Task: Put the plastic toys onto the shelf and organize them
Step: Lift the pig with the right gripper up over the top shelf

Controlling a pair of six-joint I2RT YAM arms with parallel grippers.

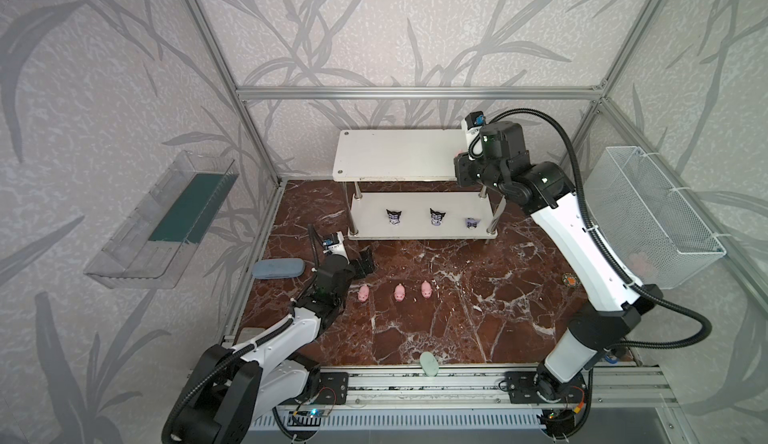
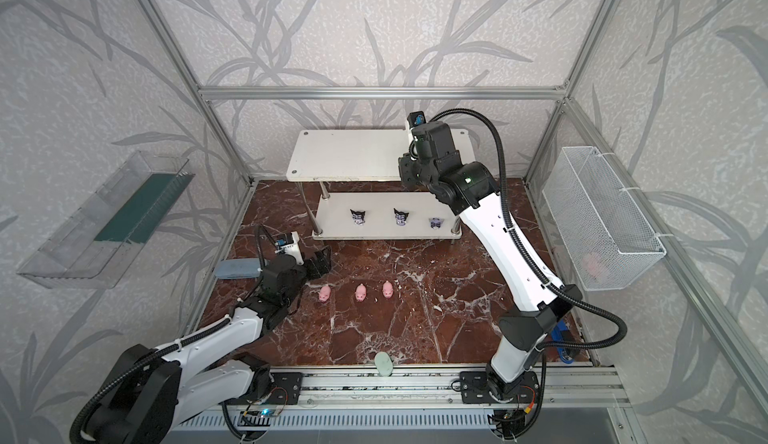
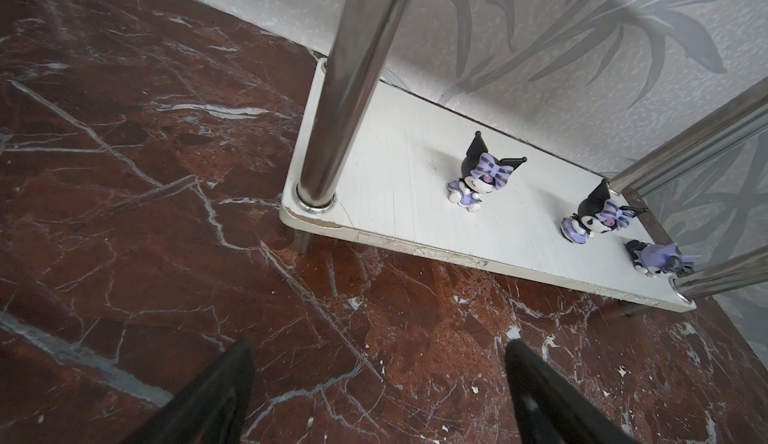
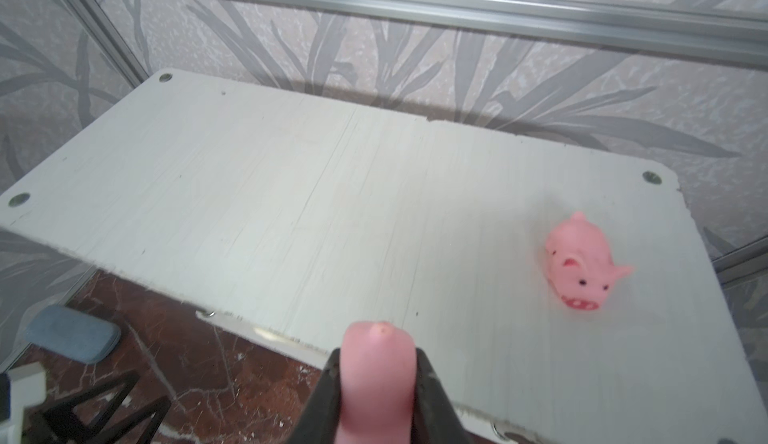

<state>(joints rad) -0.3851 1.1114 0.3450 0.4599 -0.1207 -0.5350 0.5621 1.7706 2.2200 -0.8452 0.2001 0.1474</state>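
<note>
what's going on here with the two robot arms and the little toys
The robot is sorting plastic toys onto the low white two-tier shelf with chrome posts. The right claw is shut on a small pink plastic pig held over the top board, where another pink pig already sits. Three dark purple-black pointed-ear figurines sit on the lower board. Three more pink pigs wait on the red-brown marble tabletop near the open, empty left claw.

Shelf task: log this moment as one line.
right gripper shut on pink pig at shelf top tier | second pig on it | three figurines on lower tier | three pigs on tabletop | left gripper open, empty
</note>
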